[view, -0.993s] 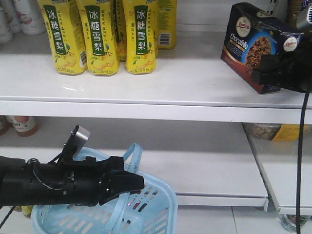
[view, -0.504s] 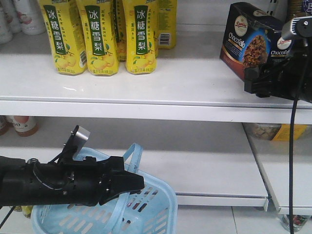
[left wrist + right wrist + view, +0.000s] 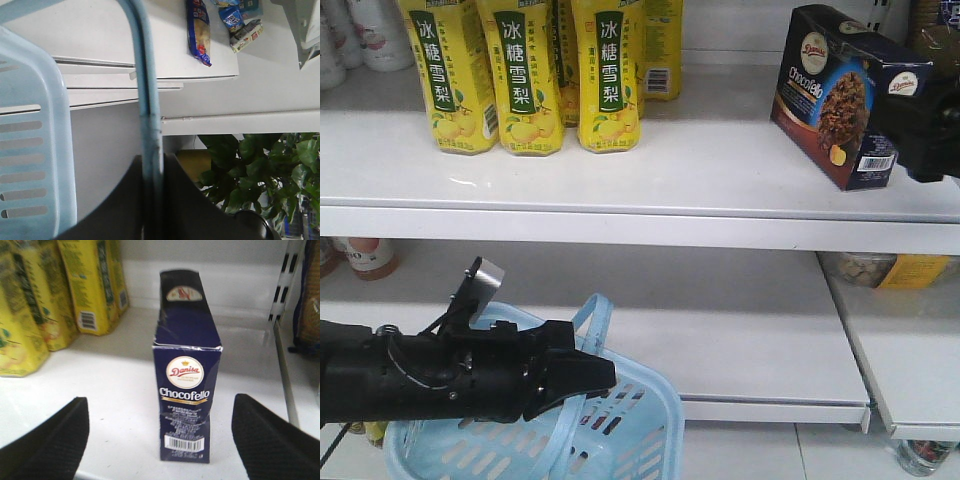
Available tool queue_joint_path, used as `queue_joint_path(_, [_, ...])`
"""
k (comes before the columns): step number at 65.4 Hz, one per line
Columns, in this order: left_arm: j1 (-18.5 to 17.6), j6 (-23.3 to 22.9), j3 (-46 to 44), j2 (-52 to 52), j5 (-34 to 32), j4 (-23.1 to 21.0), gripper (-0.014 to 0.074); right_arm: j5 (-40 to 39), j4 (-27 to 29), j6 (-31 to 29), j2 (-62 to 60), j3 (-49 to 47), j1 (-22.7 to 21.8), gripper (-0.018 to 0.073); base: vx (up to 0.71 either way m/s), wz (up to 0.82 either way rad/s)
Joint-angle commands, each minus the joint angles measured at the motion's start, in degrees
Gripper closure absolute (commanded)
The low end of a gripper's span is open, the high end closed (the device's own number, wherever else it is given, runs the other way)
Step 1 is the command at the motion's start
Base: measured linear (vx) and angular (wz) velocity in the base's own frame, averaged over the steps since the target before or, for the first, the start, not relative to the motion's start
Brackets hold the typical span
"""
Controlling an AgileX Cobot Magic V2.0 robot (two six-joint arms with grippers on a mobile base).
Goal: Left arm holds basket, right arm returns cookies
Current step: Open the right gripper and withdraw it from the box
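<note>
The cookies (image 3: 835, 95), a dark navy carton, stand upright on the top shelf (image 3: 620, 170) at the right. In the right wrist view the cookies (image 3: 186, 390) sit just ahead of my right gripper (image 3: 160, 402), which is open, and both fingers are clear of the carton. Only the black end of the right arm (image 3: 928, 130) shows at the frame's right edge. Low on the left, my left gripper (image 3: 582, 375) is shut on the loop handle (image 3: 149, 110) of the pale blue basket (image 3: 630, 430), and the left wrist view shows the jaws pinching it.
Yellow drink bottles (image 3: 530, 75) stand in a row on the top shelf, left of the carton. A slotted shelf upright (image 3: 282, 300) rises just right of the carton. The lower shelf (image 3: 740, 340) runs behind the basket. Green plant leaves (image 3: 260, 170) show beyond the basket handle.
My right gripper has let go of the cookies and drawn back to the right. The carton now stands alone on the shelf. The left arm and basket have not moved.
</note>
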Motion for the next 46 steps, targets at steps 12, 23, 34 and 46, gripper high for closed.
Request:
queue_joint_path(12, [0.07, 2.8, -2.23, -2.03, 1.93, -4.52, 0.0603, 2.57, -0.35, -1.88, -13.35, -0.57, 0.1, -0.0013, 0.0, 0.0])
queue_joint_path(23, [0.07, 2.8, -2.23, -2.03, 1.93, -4.52, 0.0603, 2.29, -2.0, -1.98, -23.57, 9.55, -0.12, -0.0013, 0.0, 0.0])
queue_joint_path(34, [0.07, 2.8, -2.23, -2.03, 1.93, -4.52, 0.0603, 0.97, -2.55, -1.71, -38.19, 22.57, -0.12, -0.0013, 0.0, 0.0])
queue_joint_path(46, [0.07, 2.8, -2.23, -2.03, 1.93, -4.52, 0.0603, 3.35, -2.67, -0.78, -56.75, 31.81, -0.12, -0.0011, 0.0, 0.0])
